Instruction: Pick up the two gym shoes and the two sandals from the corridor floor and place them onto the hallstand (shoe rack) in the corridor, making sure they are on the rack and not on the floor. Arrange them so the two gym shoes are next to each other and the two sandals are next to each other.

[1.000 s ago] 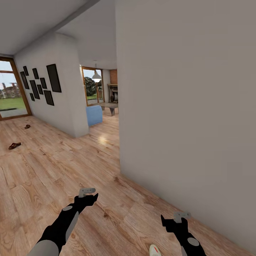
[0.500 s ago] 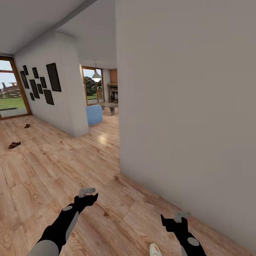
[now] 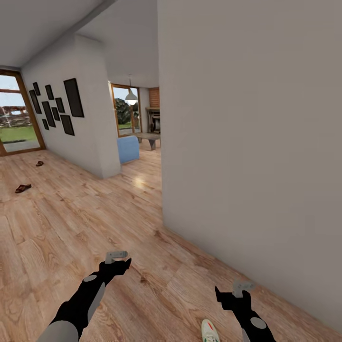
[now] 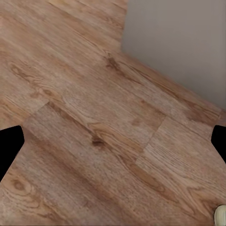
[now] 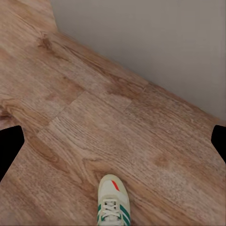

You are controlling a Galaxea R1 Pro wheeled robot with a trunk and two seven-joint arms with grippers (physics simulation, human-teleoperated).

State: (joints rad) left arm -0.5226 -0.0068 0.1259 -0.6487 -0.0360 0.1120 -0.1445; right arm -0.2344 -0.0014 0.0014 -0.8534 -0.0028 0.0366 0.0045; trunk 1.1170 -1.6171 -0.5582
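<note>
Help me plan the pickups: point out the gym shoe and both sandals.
gym shoe (image 5: 112,200): right wrist view, laces.
nearer sandal (image 3: 22,188): head view, strap, far left floor.
farther sandal (image 3: 39,164): head view, middle, near glass door.

Two arms rise from the lower edge of the head view. The left arm (image 3: 78,304) at lower left is mostly glossy black, with a pale grey shell over the forearm, a grey elbow segment at the frame's bottom edge, and a small grey oval patch near the wrist. The right arm (image 3: 251,318) at lower right is black too, carrying a round grey disc on its side. Each ends in a black wrist block topped by light grey fingers (image 3: 115,256).
</note>
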